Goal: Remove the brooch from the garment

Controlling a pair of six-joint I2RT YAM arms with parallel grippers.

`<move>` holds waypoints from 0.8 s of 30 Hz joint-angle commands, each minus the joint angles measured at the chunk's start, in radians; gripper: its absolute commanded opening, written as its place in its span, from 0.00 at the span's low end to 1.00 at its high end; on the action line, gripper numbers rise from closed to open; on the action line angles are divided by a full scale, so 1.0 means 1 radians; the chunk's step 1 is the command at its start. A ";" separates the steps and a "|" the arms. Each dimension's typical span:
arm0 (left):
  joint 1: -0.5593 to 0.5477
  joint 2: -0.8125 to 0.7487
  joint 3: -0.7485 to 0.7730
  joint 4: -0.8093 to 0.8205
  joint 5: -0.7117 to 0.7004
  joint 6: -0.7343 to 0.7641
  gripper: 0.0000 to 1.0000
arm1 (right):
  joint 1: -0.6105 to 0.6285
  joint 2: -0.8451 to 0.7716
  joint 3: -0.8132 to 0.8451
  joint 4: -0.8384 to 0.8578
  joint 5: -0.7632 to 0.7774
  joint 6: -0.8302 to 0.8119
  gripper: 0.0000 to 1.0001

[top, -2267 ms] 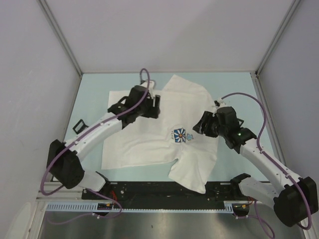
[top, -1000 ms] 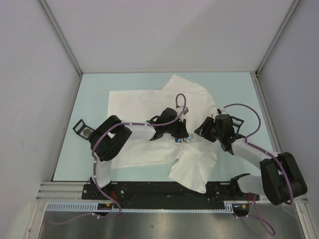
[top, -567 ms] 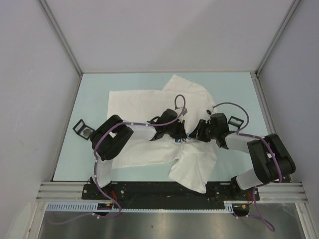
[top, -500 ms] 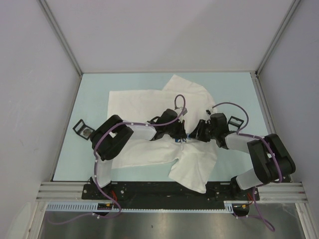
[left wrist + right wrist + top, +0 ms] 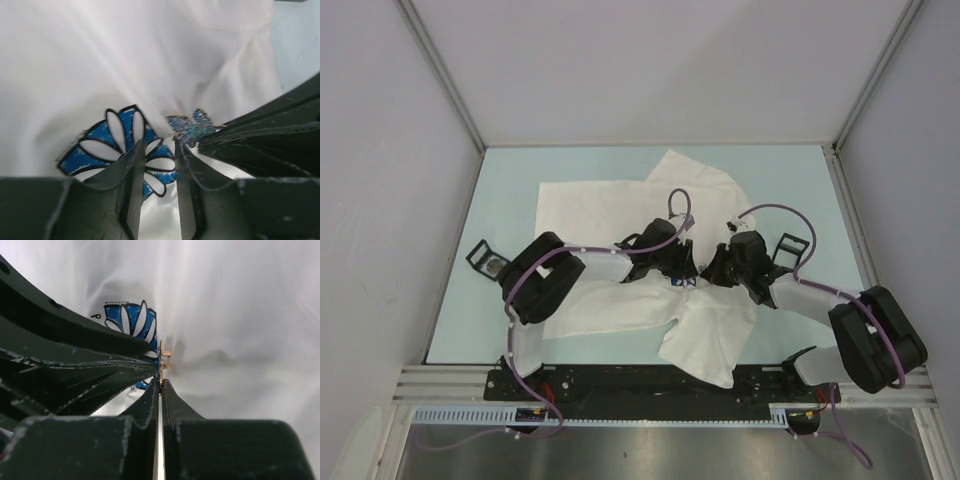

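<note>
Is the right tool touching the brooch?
Touching. Right wrist view: the right tool pinches the brooch by its gold edge.

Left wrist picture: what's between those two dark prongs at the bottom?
In the left wrist view, petals of the shirt's flower print fill the gap between the left gripper's fingers; the brooch lies beside them.

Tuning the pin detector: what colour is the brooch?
The brooch is sparkly blue; the left wrist view shows it best.
</note>
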 commanded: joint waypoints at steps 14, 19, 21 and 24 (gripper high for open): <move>0.101 -0.142 -0.104 0.117 0.185 -0.104 0.58 | 0.261 -0.026 0.133 -0.251 0.537 -0.083 0.01; 0.132 -0.134 -0.150 0.190 0.226 -0.165 0.58 | 0.336 0.091 0.233 -0.318 0.620 -0.107 0.13; 0.145 -0.135 -0.159 0.201 0.224 -0.179 0.59 | 0.375 0.141 0.270 -0.318 0.646 -0.132 0.16; 0.165 -0.149 -0.196 0.244 0.211 -0.207 0.62 | 0.427 0.187 0.299 -0.279 0.686 -0.162 0.23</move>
